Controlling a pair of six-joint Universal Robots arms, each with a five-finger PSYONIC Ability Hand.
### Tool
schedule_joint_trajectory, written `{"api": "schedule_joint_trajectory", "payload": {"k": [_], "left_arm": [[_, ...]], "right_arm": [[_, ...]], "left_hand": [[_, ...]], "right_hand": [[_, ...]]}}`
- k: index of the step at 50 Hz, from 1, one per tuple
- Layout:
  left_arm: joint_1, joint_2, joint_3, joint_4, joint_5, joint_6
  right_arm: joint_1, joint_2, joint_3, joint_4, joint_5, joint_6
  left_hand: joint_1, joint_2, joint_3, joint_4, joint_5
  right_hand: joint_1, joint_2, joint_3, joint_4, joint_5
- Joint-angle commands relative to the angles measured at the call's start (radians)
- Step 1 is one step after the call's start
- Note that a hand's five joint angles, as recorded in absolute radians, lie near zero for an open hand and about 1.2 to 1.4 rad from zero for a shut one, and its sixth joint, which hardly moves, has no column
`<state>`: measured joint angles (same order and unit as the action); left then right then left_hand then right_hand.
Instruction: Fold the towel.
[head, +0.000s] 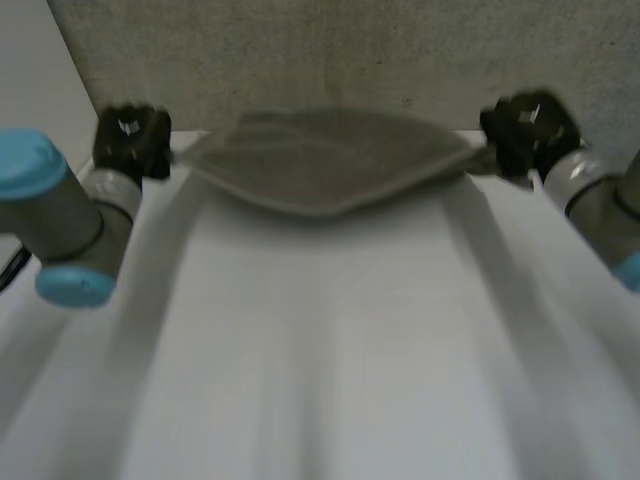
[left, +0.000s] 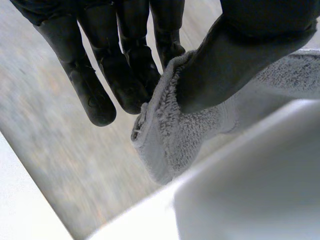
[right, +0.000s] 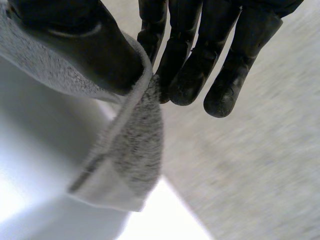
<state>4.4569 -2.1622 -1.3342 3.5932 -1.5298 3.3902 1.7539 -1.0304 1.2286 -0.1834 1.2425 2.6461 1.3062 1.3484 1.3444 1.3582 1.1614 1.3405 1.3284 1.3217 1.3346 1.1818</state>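
A grey towel (head: 330, 160) is stretched between my two hands at the far edge of the white table (head: 320, 350), sagging in the middle. My left hand (head: 132, 140) pinches the towel's left corner (left: 170, 135) between thumb (left: 235, 65) and fingers (left: 125, 75). At the other end, my right hand (head: 528, 132) has the right corner (right: 130, 150) clamped between its thumb (right: 85, 45) and fingers (right: 195, 70). Both corners hang down past the fingertips.
Beyond the table's far edge stands a grey speckled wall (head: 330, 55). Both grey arms with light-blue caps (head: 30, 165) reach in along the table's two sides.
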Motion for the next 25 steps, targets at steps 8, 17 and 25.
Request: {"api": "schedule_joint_trajectory", "payload": {"k": [8, 17, 25], "left_arm": [[0.039, 0.044, -0.333, 0.162, 0.010, 0.093], [0.068, 0.058, -0.372, 0.174, 0.005, 0.086], [0.078, 0.053, -0.376, 0.174, 0.005, 0.084]], "right_arm": [[-0.071, 0.012, 0.367, -0.048, -0.015, -0.135], [-0.076, -0.028, 0.400, -0.051, 0.029, -0.120], [-0.077, -0.016, 0.402, -0.091, 0.081, -0.072]], "left_hand": [[0.090, 0.048, 0.052, 0.038, 0.060], [0.090, 0.048, 0.052, 0.038, 0.060], [0.090, 0.048, 0.052, 0.038, 0.060]], "right_hand": [[0.056, 0.068, 0.075, 0.062, 0.040], [0.056, 0.068, 0.075, 0.062, 0.040], [-0.092, -0.080, -0.074, -0.087, -0.108]]}}
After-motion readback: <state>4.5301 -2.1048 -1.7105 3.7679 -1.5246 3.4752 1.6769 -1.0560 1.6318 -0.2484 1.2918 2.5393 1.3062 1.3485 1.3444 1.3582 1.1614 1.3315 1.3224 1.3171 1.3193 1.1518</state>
